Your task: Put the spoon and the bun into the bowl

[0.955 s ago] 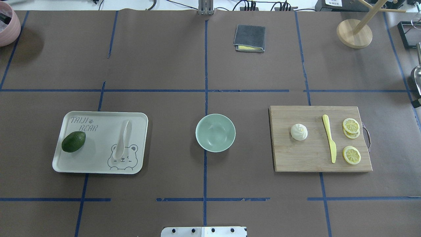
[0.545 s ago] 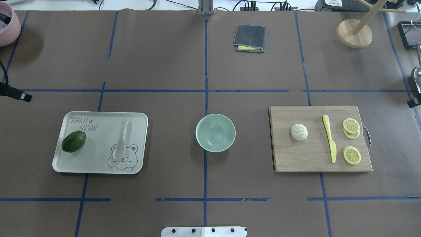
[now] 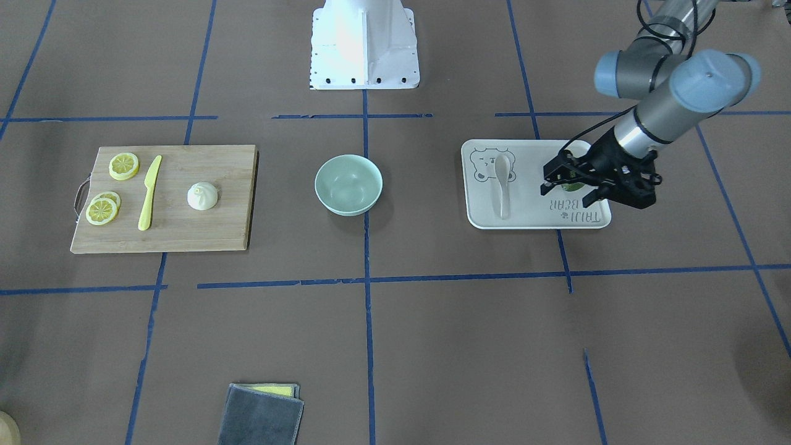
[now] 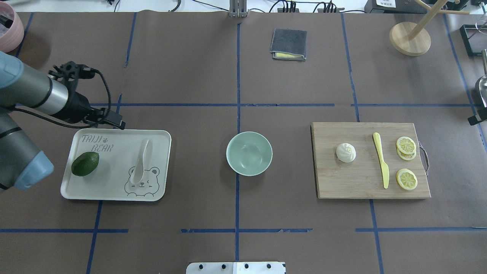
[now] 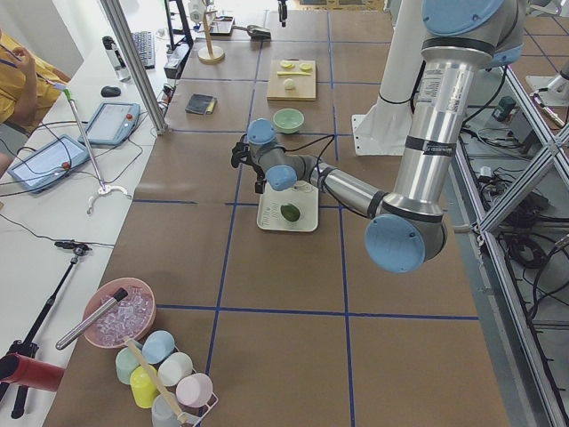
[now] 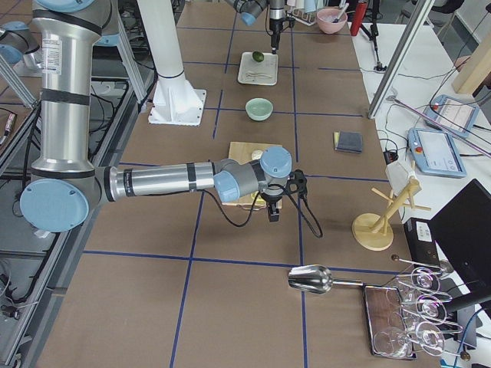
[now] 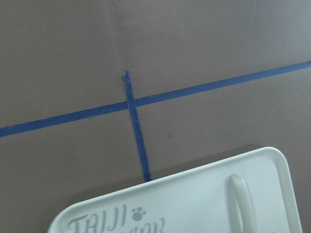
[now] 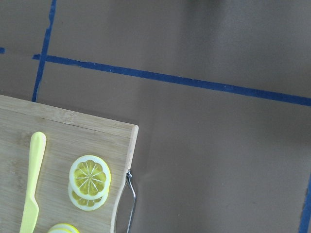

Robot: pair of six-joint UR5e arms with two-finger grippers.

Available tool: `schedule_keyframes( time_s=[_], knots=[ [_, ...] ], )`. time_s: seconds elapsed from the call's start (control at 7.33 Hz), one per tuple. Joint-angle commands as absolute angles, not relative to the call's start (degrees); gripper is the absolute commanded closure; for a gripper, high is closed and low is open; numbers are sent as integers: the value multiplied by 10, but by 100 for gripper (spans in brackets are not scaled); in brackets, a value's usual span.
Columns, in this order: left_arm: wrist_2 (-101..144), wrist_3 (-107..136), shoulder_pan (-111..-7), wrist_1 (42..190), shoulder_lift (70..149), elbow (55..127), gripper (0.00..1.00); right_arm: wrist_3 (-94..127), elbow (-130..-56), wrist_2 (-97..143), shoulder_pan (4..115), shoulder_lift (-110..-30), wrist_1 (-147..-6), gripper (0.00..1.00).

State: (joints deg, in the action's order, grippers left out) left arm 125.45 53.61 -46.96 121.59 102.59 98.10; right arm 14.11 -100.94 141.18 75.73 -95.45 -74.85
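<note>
The pale spoon (image 4: 140, 161) lies on a cream tray (image 4: 114, 192) at the left, bowl end toward me; it also shows in the front view (image 3: 502, 185). The mint-green bowl (image 4: 249, 153) stands empty at the middle. The white bun (image 4: 346, 152) sits on a wooden cutting board (image 4: 342, 184) at the right. My left gripper (image 4: 110, 118) hovers over the tray's far left corner, open and empty, as the front view (image 3: 567, 190) shows. My right gripper (image 4: 476, 118) only peeks in at the right edge, beyond the board; I cannot tell its state.
A green avocado (image 4: 85, 163) lies on the tray left of the spoon. A yellow knife (image 4: 381, 160) and lemon slices (image 4: 406, 145) share the board. A grey cloth (image 4: 288, 44), a wooden stand (image 4: 409, 38) and a pink bowl (image 4: 7, 26) are at the far side.
My left arm has swung in from the left edge to the tray's far left corner. The right gripper stays at the right edge. The objects have not moved.
</note>
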Motion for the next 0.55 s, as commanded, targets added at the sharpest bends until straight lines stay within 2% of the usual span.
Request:
schedule_keyframes(
  time_s=[0.0,0.41],
  knots=[
    [1217,564,-435,1209,1043,969,0,141,-1009,1410,757,-955,-748,0],
    [1133,580,-368,1130,1087,960,2,142,-1006,1413,757,-958,-750,0]
  ],
)
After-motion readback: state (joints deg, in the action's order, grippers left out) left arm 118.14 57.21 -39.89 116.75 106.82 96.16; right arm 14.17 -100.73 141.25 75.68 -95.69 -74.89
